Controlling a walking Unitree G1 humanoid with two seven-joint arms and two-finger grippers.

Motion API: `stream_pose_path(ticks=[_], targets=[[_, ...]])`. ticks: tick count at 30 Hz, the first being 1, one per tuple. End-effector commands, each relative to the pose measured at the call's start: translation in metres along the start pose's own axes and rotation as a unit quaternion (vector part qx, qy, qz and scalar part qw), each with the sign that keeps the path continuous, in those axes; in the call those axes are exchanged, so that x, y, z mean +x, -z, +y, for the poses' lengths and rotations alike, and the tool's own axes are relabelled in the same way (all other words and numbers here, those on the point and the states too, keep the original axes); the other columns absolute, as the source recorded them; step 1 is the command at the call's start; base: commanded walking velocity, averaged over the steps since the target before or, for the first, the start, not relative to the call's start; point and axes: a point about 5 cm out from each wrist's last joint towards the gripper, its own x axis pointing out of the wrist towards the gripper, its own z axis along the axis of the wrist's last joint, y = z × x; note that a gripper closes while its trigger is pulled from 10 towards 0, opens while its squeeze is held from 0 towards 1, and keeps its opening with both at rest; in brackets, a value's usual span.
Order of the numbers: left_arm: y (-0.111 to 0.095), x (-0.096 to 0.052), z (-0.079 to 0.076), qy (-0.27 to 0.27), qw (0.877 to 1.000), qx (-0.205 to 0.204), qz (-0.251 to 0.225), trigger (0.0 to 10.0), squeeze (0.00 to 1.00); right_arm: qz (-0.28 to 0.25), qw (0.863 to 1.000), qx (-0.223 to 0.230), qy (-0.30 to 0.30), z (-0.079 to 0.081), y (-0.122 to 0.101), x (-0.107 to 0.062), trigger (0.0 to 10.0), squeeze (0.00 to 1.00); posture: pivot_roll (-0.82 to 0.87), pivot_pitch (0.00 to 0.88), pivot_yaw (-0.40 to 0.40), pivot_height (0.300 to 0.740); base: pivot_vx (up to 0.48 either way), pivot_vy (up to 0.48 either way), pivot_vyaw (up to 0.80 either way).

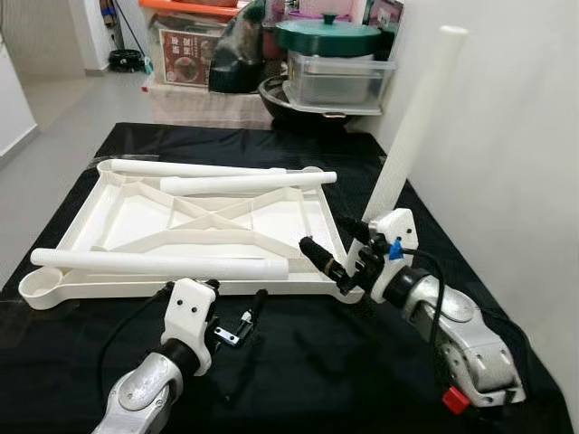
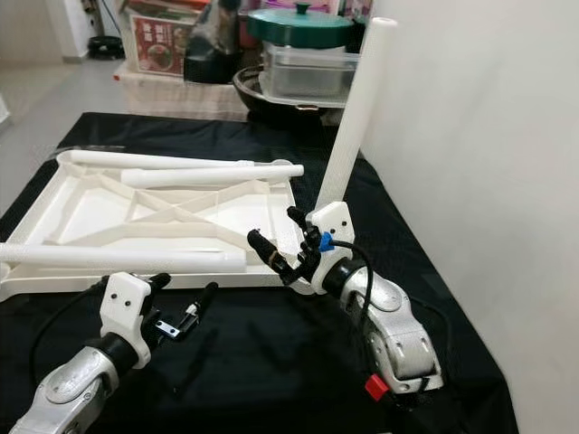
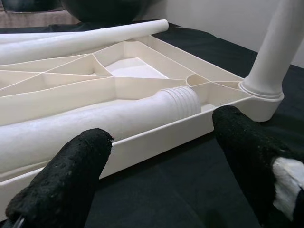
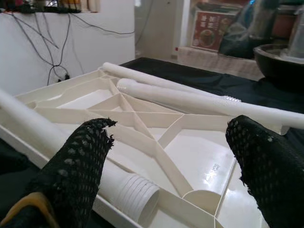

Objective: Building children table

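Observation:
A white plastic tabletop (image 1: 136, 217) lies upside down on a black cloth, its ribs facing up. One white leg (image 1: 416, 117) stands upright in the near right corner socket. A second leg (image 1: 154, 263) lies along the near side, threaded end to the right, and two more (image 1: 244, 183) lie across the far side. My right gripper (image 1: 326, 233) is open just left of the upright leg's base, above the tabletop's corner and holding nothing. My left gripper (image 3: 161, 130) is open low over the cloth, in front of the near rim, pointing at the lying leg's threaded end (image 3: 183, 102).
A white wall (image 1: 507, 136) runs close along the right side of the black-covered table (image 1: 298, 380). At the far end stand a green-lidded pot (image 1: 327, 36), a clear plastic box (image 1: 339, 80) and a dark wok (image 1: 276, 95). Open floor (image 1: 54, 117) lies to the left.

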Motion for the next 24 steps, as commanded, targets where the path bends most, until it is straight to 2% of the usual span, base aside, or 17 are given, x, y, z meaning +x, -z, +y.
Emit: stream_pose_path(ticks=[1,3,4,6,7,8,9,13,15,16,18,21,24], targets=[[0.002,0.0,-0.001,0.002,1.0,0.001,0.005,10.0,0.0,-0.002,1.0,-0.004,0.008,0.001,0.0,0.004,10.0,0.0,0.06,0.0,-0.106,0.74,0.0,0.0,0.0],[0.002,0.0,-0.001,0.002,1.0,0.001,0.005,10.0,0.0,-0.002,1.0,-0.004,0.008,0.001,0.0,0.004,10.0,0.0,0.06,0.0,-0.106,0.74,0.0,0.0,0.0],[0.001,0.002,-0.001,0.002,1.0,0.002,0.004,10.0,0.0,-0.005,0.999,0.005,0.036,0.0,0.0,0.009,10.0,0.0,0.06,0.0,-0.102,0.74,0.0,0.0,0.0],[0.001,0.002,-0.001,0.002,1.0,0.002,0.004,10.0,0.0,-0.005,0.999,0.005,0.036,0.0,0.0,0.009,10.0,0.0,0.06,0.0,-0.102,0.74,0.0,0.0,0.0],[0.001,0.003,-0.001,0.002,1.0,0.003,0.004,10.0,0.0,-0.004,0.998,0.007,0.06,-0.002,0.0,0.011,10.0,0.0,0.05,0.0,-0.101,0.74,0.0,0.0,0.0],[0.001,0.003,-0.001,0.002,1.0,0.003,0.004,10.0,0.0,-0.004,0.998,0.007,0.06,-0.002,0.0,0.011,10.0,0.0,0.05,0.0,-0.101,0.74,0.0,0.0,0.0],[0.001,0.003,-0.001,0.003,1.0,0.005,0.003,10.0,0.0,-0.003,0.996,0.007,0.092,-0.006,0.0,0.014,10.0,0.0,0.05,0.0,-0.1,0.74,0.0,0.0,0.0],[0.001,0.003,-0.001,0.004,1.0,0.006,0.003,10.0,0.0,-0.003,0.993,0.006,0.114,-0.009,0.0,0.015,10.0,0.0,0.05,0.0,-0.1,0.74,0.0,0.0,0.0],[0.001,0.005,-0.002,0.006,1.0,0.006,0.002,10.0,0.0,-0.015,0.992,0.02,0.123,-0.004,-0.001,0.022,10.0,0.0,0.05,0.0,-0.097,0.74,0.0,0.0,0.0],[0.001,0.008,-0.004,0.01,1.0,0.006,0.0,10.0,0.0,-0.028,0.992,0.034,0.117,0.008,-0.001,0.033,10.0,0.0,0.05,0.0,-0.099,0.74,0.0,0.0,0.0],[0.001,0.008,-0.004,0.01,1.0,0.006,0.0,10.0,0.0,-0.028,0.992,0.034,0.117,0.008,-0.001,0.033,10.0,0.0,0.05,0.0,-0.099,0.74,0.0,0.0,0.0],[0.0,0.01,-0.004,0.011,1.0,0.005,-0.003,10.0,0.0,-0.038,0.995,0.033,0.084,0.025,-0.005,0.047,10.0,0.0,0.06,0.0,-0.106,0.74,0.0,0.0,0.0],[0.0,0.01,-0.004,0.009,1.0,0.005,-0.004,10.0,0.0,-0.044,0.996,0.033,0.073,0.03,-0.009,0.056,10.0,0.0,0.06,0.0,-0.11,0.74,0.0,0.0,0.0]])
